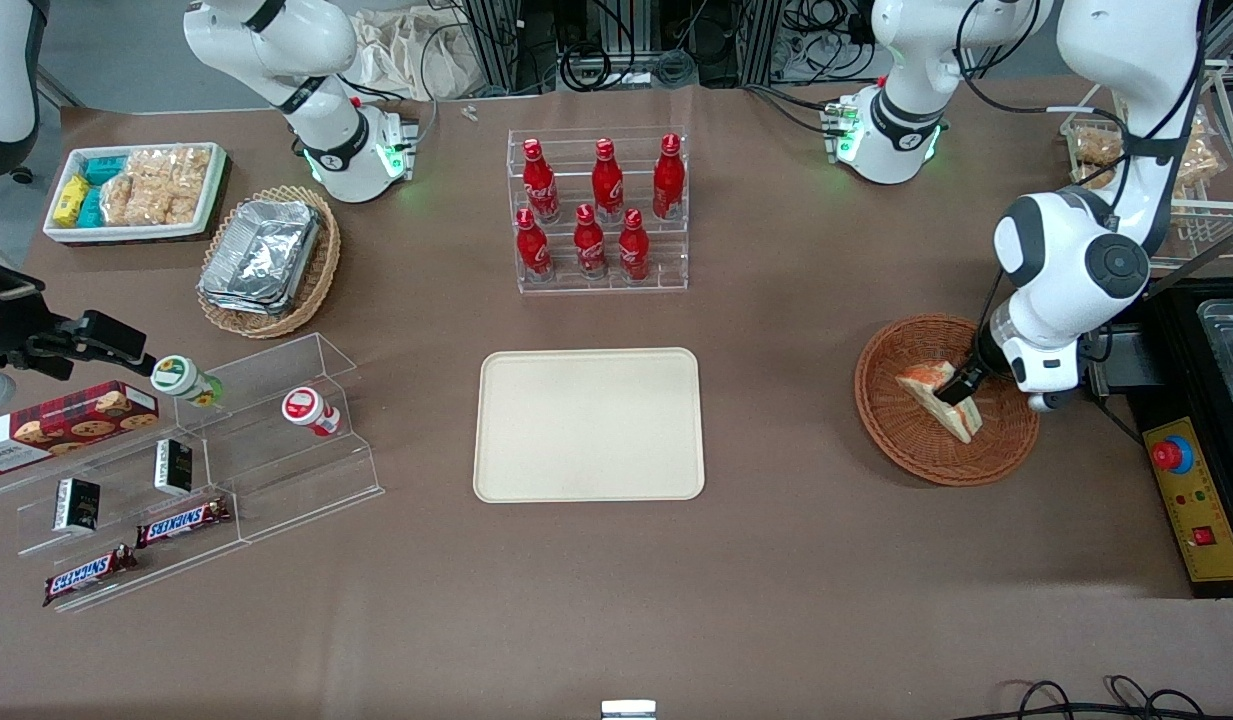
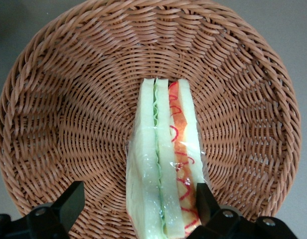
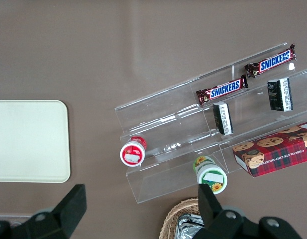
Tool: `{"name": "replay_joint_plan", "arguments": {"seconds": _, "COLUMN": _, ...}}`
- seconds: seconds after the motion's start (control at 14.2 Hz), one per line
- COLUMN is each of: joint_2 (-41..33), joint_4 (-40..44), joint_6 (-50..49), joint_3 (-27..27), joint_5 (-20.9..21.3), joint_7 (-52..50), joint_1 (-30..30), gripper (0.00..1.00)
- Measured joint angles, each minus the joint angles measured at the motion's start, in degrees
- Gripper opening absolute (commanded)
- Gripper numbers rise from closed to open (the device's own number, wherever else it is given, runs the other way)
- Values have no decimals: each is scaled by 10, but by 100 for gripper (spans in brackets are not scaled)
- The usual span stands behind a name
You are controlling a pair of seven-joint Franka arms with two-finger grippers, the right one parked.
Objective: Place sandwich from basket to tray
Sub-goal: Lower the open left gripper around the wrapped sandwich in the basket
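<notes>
1 sandwich [image 2: 163,169] in 1 basket [image 2: 69,99]; tool [image 2: 138,206] wide, straddling it; 1 tray [image 1: 588,424].

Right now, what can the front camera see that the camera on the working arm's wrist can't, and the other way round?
Only the front view shows the tray, the cola bottles and the working arm. Only the wrist view shows the sandwich's layers close up, green and red filling between pale bread, and the open tool with one finger touching it and the other apart. Both show the sandwich lying in the basket.
</notes>
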Motion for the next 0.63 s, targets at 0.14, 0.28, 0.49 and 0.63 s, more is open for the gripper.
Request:
{"name": "replay_joint_plan", "arguments": {"seconds": 0.14, "joint_2": -6, "joint_4": 2, "joint_6": -23, "joint_3": 1, "joint_5": 0, "joint_7": 0, "joint_1": 0, "gripper": 99}}
{"name": "replay_joint_plan", "arguments": {"seconds": 0.28, "joint_2": -24, "joint_4": 10, "joint_6": -70, "joint_3": 2, "joint_5": 0, "joint_7": 0, "joint_1": 0, "gripper": 99}}
{"name": "replay_joint_plan", "arguments": {"seconds": 0.49, "joint_2": -50, "joint_4": 32, "joint_6": -124, "joint_3": 3, "joint_5": 0, "joint_7": 0, "joint_1": 0, "gripper": 99}}
{"name": "replay_joint_plan", "arguments": {"seconds": 0.63, "joint_2": -51, "joint_4": 42, "joint_6": -128, "joint_3": 3, "joint_5": 0, "joint_7": 0, "joint_1": 0, "gripper": 99}}
